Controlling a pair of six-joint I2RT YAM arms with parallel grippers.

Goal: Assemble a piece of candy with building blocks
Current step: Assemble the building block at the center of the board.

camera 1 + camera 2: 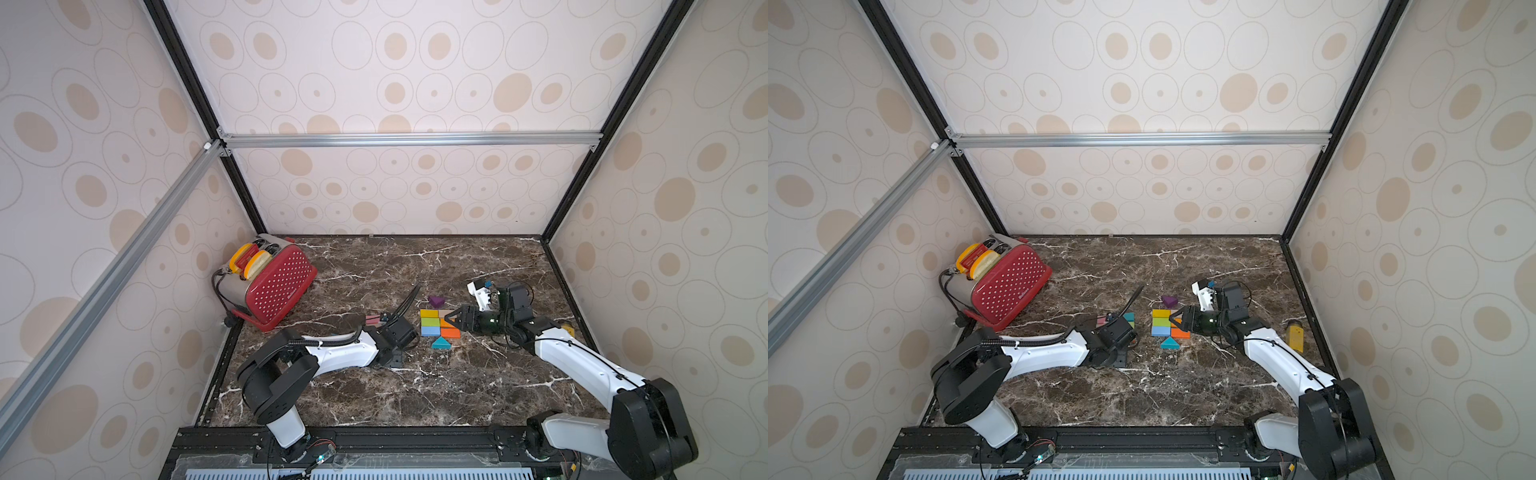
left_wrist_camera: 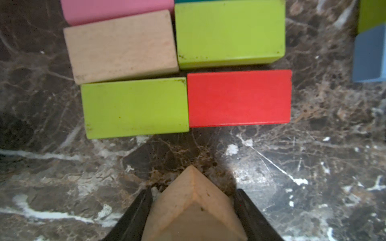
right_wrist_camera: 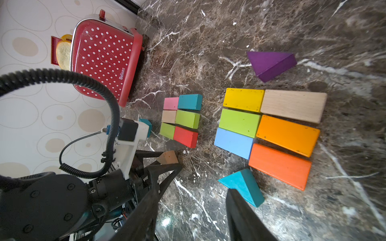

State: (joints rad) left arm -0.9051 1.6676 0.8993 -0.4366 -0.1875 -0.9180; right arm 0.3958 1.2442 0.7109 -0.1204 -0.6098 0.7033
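Observation:
My left gripper (image 2: 194, 191) is shut on a tan wedge (image 2: 194, 210), low over the table beside a small cluster of building blocks (image 3: 180, 122): pink, teal, tan, red and two green. To the right lies a larger flat rectangle of blocks (image 1: 432, 322) in yellow, tan, green, orange, blue and orange-red. My right gripper (image 3: 194, 192) hovers open above that rectangle's right side with nothing between its fingers. A teal wedge (image 3: 243, 187) lies just in front of the rectangle. Just behind it is a purple wedge (image 3: 269, 63).
A red dotted toaster (image 1: 278, 286) with toy bread stands at the back left by the wall. A yellow block (image 1: 1296, 334) lies alone near the right wall. The walls enclose the marble table (image 1: 415, 386) on three sides.

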